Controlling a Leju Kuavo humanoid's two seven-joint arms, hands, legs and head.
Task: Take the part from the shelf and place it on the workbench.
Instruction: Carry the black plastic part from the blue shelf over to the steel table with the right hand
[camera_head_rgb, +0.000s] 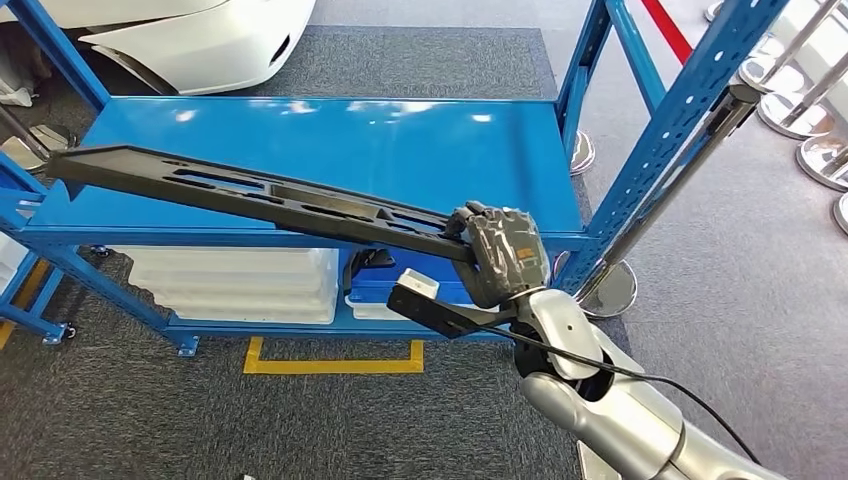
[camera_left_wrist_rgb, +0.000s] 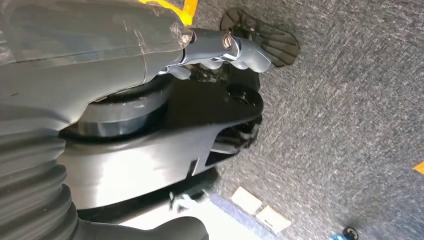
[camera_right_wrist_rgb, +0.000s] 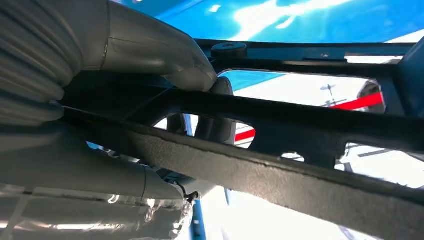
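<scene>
At the near end of the long black slotted part (camera_head_rgb: 260, 198), the right hand (camera_head_rgb: 500, 255) clamps it above the blue shelf (camera_head_rgb: 400, 150); lift level, since its far end overhangs. Left hand (camera_left_wrist_rgb: 235, 47): open.

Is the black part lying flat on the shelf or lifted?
Lifted: the right hand grips one end of the black part, held tilted above the blue shelf.

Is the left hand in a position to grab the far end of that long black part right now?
Probably not. The left hand hangs low over the carpet, while the right hand alone grips the long black part at its near end above the blue shelf.
</scene>
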